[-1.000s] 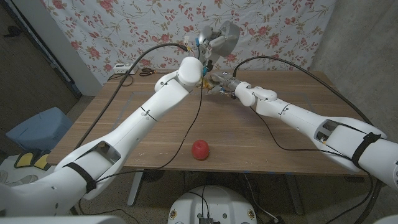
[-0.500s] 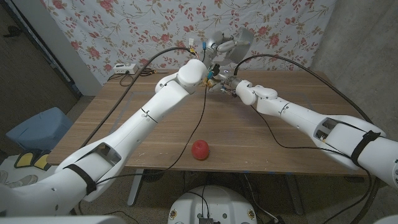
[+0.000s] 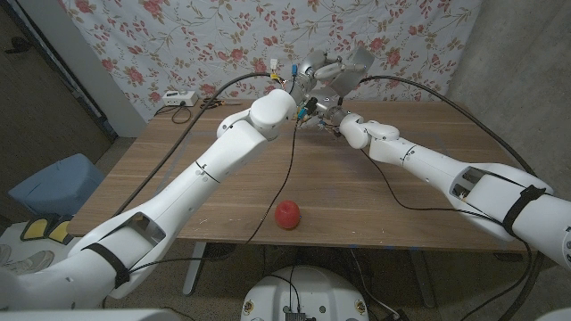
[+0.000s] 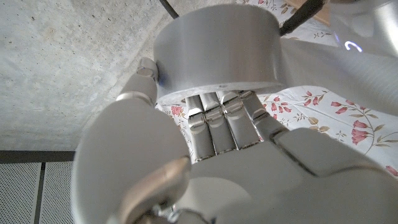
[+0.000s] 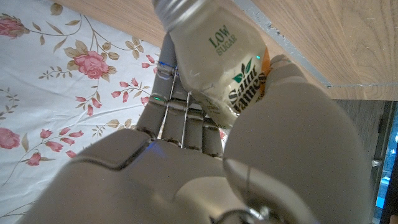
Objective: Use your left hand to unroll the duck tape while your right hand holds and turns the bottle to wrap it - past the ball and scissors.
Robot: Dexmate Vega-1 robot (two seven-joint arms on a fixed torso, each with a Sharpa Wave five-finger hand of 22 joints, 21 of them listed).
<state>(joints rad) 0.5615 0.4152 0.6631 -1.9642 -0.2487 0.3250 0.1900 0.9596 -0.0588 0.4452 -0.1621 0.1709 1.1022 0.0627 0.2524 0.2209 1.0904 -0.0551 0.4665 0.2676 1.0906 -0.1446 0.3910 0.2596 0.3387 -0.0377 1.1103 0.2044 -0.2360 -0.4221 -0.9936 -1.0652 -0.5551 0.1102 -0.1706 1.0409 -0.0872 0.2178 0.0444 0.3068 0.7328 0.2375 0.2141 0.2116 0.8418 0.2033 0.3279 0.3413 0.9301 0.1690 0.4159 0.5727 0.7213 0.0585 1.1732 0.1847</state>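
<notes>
The left hand (image 4: 211, 155) grips the grey tape roll (image 4: 217, 53) aloft at the far middle. The right hand (image 5: 205, 162) holds the bottle (image 5: 217, 56) just beside it. A red ball (image 3: 286, 214) lies on the near tabletop (image 3: 357, 192).

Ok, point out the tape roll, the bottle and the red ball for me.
tape roll (image 4: 214, 53), left wrist view, on its grey outer side.
bottle (image 5: 224, 59), right wrist view, on its printed label.
red ball (image 3: 286, 214), head view, on its middle.
</notes>
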